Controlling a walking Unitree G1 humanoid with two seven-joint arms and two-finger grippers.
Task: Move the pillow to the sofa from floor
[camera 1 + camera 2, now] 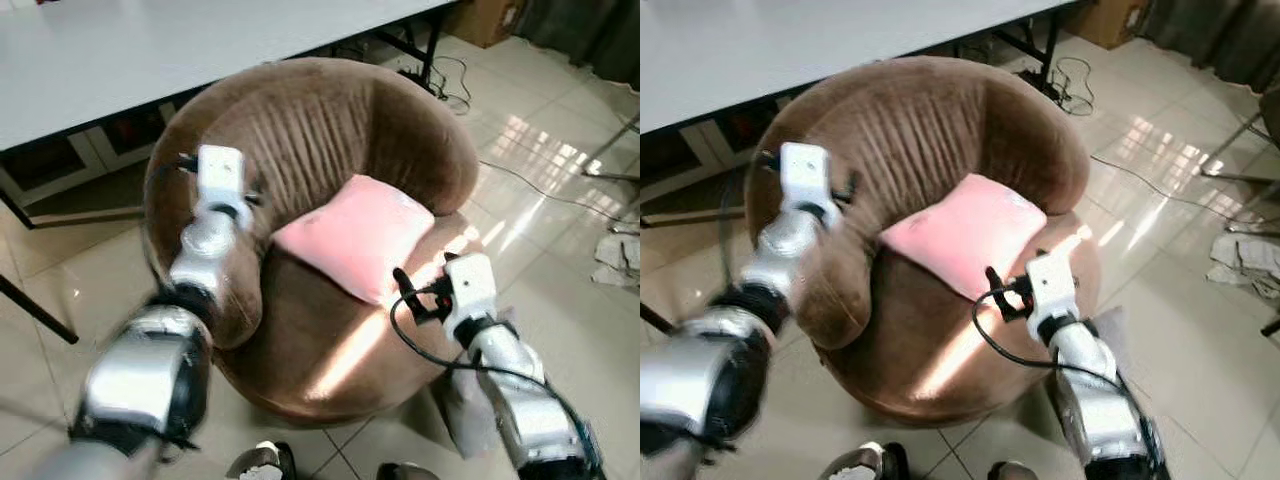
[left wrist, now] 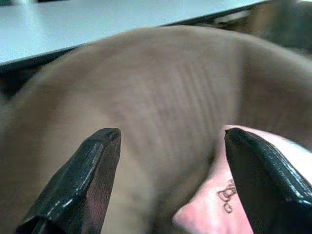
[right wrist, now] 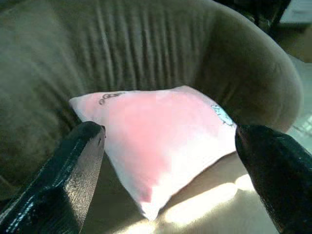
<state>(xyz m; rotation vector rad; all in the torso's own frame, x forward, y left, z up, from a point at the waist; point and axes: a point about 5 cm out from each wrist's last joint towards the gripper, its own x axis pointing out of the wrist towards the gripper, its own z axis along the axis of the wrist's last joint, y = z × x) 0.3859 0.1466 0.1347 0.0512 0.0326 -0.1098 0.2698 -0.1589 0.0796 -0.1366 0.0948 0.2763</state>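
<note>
A pink pillow (image 1: 360,235) lies tilted on the seat of the round brown sofa chair (image 1: 300,130), leaning against its backrest. My left gripper (image 2: 168,136) is open over the sofa's left armrest, facing the backrest, with the pillow's corner (image 2: 214,209) beside one finger. My right gripper (image 3: 170,131) is open at the seat's front right, a little short of the pillow (image 3: 165,131). Nothing is held between its fingers (image 1: 405,290).
A white table (image 1: 150,50) stands behind the sofa, with cables (image 1: 450,80) on the tiled floor by its legs. Crumpled cloth (image 1: 620,260) and a metal leg (image 1: 610,150) are at the right. My feet (image 1: 260,460) stand just before the sofa.
</note>
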